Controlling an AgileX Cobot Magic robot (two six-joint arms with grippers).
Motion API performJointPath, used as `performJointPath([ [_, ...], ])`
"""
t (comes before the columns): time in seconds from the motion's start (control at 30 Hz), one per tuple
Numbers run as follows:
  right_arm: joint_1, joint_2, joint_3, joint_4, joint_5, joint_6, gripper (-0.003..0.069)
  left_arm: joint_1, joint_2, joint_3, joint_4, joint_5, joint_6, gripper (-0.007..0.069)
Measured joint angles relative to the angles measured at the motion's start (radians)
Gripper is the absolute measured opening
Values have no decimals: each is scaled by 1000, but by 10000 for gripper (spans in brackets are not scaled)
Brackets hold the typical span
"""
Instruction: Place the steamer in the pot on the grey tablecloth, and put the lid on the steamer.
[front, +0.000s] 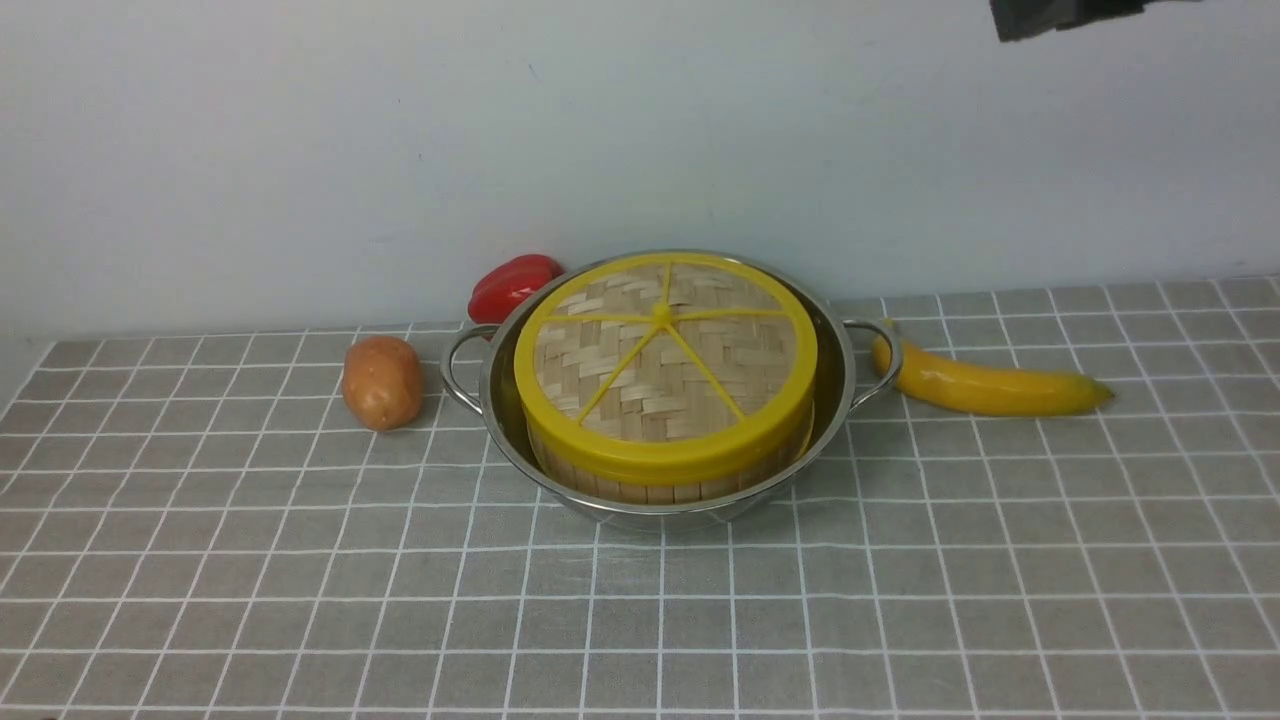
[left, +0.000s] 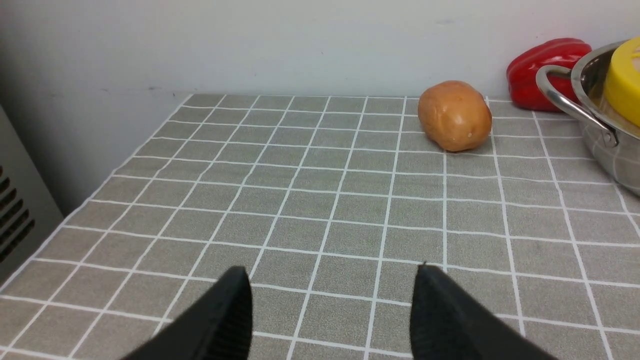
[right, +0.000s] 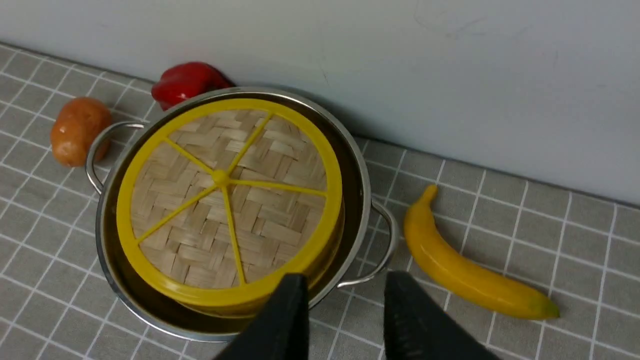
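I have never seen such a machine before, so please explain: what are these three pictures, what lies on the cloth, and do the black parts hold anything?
This is a robot with two arms, each ending in a two-fingered gripper. One picture comes from a camera between the arms, looking forward. The other two come from cameras on the wrists.

On the grey tablecloth stands a shiny pot. Inside it sits the steamer, a bamboo basket, and the woven lid with its yellow rim lies on top. Around the pot lie a potato, a red pepper and a banana.

The black parts are the fingers. The left gripper is open over bare cloth and holds nothing. The right gripper is open too, high up to the right of the pot, and it is empty as well.
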Motion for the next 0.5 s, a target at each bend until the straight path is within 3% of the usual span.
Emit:
performJointPath([
  [0.17,0,-101,118,-56,-170,35,240,0,0,0,0,0,0,400],
  [0.33,-9,-226,320,-153,-499,88,240,0,0,0,0,0,0,400],
  [0.5,-77,-355,539,-182,-791,100,240,0,0,0,0,0,0,400],
])
